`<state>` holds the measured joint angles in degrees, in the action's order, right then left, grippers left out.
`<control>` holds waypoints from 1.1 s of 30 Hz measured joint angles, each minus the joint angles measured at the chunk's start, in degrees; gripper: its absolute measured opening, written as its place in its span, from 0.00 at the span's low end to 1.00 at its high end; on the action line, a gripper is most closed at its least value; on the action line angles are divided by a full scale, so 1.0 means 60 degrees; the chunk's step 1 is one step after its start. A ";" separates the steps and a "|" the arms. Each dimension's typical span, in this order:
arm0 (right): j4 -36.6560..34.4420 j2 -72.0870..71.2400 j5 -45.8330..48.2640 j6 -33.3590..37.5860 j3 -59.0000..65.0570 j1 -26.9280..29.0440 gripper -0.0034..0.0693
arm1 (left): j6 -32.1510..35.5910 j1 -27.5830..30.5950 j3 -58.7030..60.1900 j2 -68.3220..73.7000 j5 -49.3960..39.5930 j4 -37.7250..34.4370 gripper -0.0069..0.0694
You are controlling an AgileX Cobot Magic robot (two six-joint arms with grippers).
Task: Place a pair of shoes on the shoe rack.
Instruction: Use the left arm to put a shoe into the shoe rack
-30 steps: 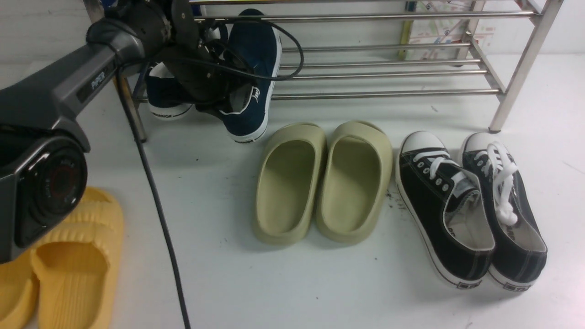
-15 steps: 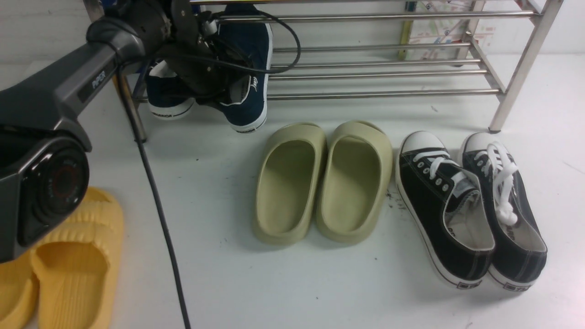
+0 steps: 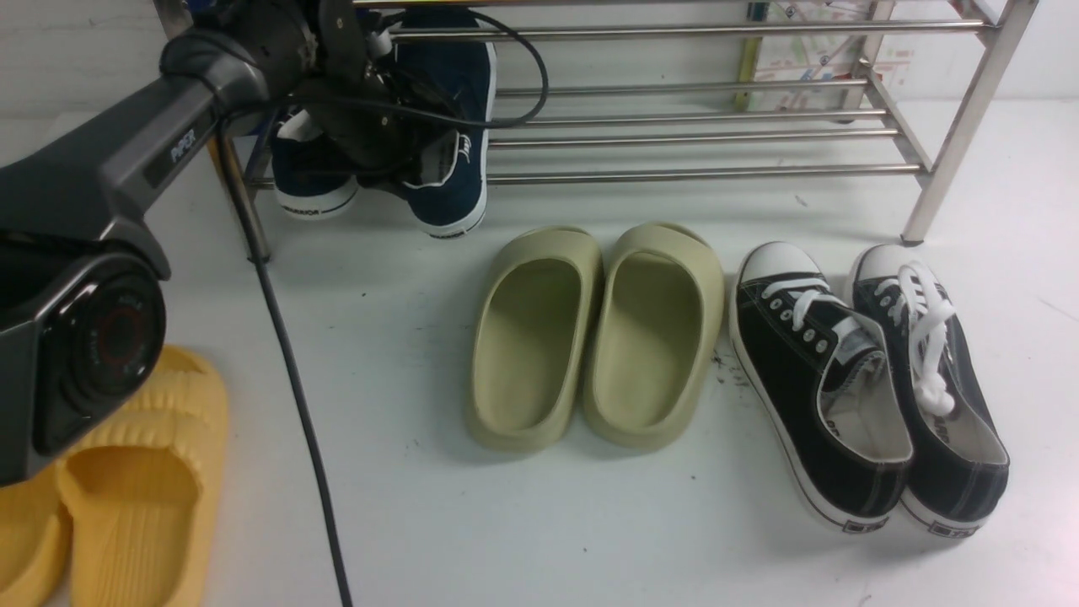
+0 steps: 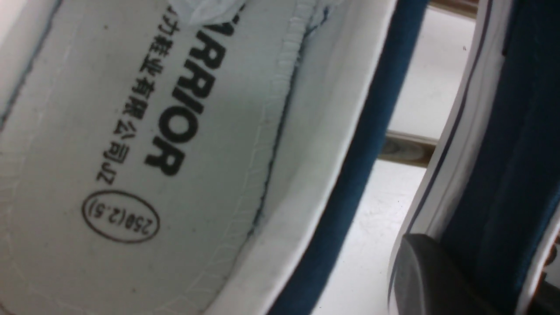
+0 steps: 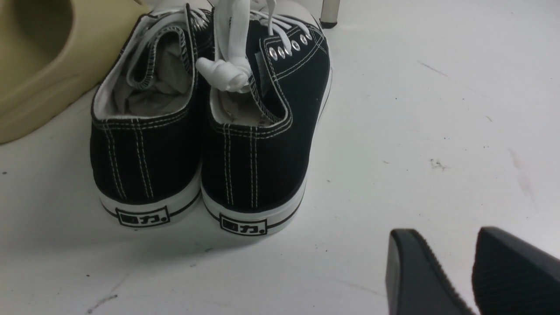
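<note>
Navy shoe [image 4: 109, 153] insole reads "WARRIOR" and "250(2.5)"; left gripper [image 3: 398, 158] nearly closed, right gripper [image 5: 468, 247] partly open.

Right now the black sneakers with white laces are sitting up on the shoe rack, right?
Not quite. The black sneakers with white laces are sitting down on the white surface in front of the shoe rack, not up on it. The front view shows this.

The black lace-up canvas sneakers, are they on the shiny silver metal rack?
No, the black lace-up sneakers sit on the white surface in front of the rack.
</note>
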<state>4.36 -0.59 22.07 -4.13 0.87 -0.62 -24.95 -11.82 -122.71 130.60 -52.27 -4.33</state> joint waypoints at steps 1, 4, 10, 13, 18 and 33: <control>0.0000 0.0000 0.0000 0.0000 0.0000 0.0000 0.38 | -0.0071 0.0000 0.0000 0.0000 0.0023 0.0003 0.17; 0.0000 0.0000 0.0000 0.0000 0.0000 0.0000 0.38 | -0.0131 0.0000 0.0000 0.0000 0.0051 0.0021 0.23; 0.0000 0.0000 0.0000 0.0000 0.0000 0.0000 0.38 | -0.0244 0.0000 -0.0031 -0.0050 0.0333 -0.0029 0.46; 0.0000 0.0000 0.0000 0.0000 0.0000 0.0000 0.38 | -0.0262 0.0000 -0.0031 -0.0063 0.0377 -0.0074 0.49; 0.0000 0.0000 0.0000 0.0000 0.0000 0.0000 0.38 | -0.0204 0.0008 -0.0031 -0.0164 0.0353 -0.0106 0.51; 0.0000 0.0000 0.0000 0.0000 0.0000 0.0000 0.38 | 0.0564 0.0008 -0.0095 -0.0954 -0.0835 -0.0778 0.51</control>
<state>4.36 -0.59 22.07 -4.13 0.87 -0.62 -21.57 -11.76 -123.28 124.88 -57.27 -9.00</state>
